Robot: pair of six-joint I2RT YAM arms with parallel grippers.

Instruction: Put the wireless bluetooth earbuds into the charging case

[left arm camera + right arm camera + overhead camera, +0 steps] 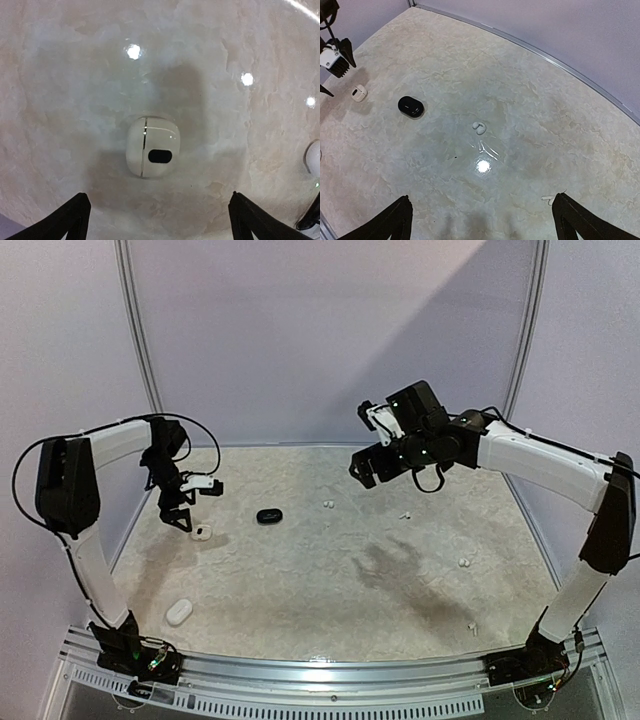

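near white case point(180, 612): lies alone on the table point(300, 590), close to the left arm's base.
left gripper point(159, 220): released, its fingers spread wide with nothing between them; it hangs above the table at the far left.
second white case point(152, 146): flat on the table right below the left gripper, untouched; a seam runs down one side and a dark oval shows on top.
black case point(269, 516): on the table just right of the second white case, apart from it.
earbuds: four white ones lie loose on the table, outside the cases. One point(326, 505) is right of the black case, one point(404, 516) is further right, one point(462, 563) is nearer, and one point(472, 628) is by the right arm's base.
right gripper point(482, 222): released, fingers wide and empty, raised high over the table, just right of the middle.
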